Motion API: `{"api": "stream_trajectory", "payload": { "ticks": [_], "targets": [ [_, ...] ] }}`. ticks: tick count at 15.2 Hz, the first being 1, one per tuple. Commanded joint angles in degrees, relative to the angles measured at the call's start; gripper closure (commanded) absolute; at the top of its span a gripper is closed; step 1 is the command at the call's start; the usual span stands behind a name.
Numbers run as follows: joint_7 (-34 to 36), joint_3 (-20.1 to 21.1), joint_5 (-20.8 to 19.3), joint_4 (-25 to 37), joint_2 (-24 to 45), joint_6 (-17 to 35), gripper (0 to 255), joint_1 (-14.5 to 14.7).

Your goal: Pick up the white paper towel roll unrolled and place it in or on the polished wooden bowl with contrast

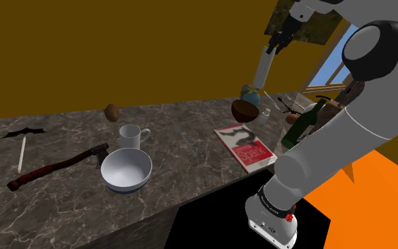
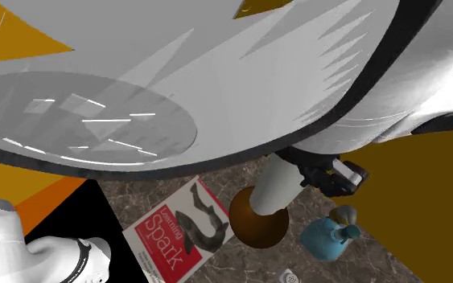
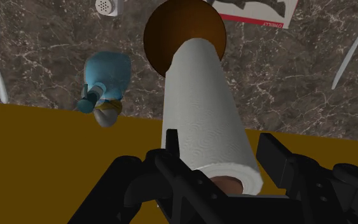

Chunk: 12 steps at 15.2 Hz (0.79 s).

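Shoulder view, left to right: we find the brown wooden bowl (image 1: 243,109) on the marble counter (image 1: 183,150), the white paper towel roll (image 1: 263,67) hanging upright over it, and the gripper (image 1: 279,42) at the roll's upper end. In the wrist view the fingers (image 3: 278,156) stand partway closed, clasping that end. We judge the pick complete and the carry nearly so. Remaining: lower the roll into the bowl and release. We cannot tell whether roll and bowl touch.

arm (image 1: 353,134) aloft, gripper (image 3: 219,167) clasped tight
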Motion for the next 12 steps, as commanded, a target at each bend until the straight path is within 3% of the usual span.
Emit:
{"api": "stream_trajectory", "payload": {
  "ticks": [1, 12],
  "targets": [
    [-2.27, -1.32, -0.18, 1.35, -1.00, -2.49, 255, -1.06],
    [-2.27, -0.95, -1.19, -9.74, -3.45, 6.40, 255, -1.13]
  ]
}}
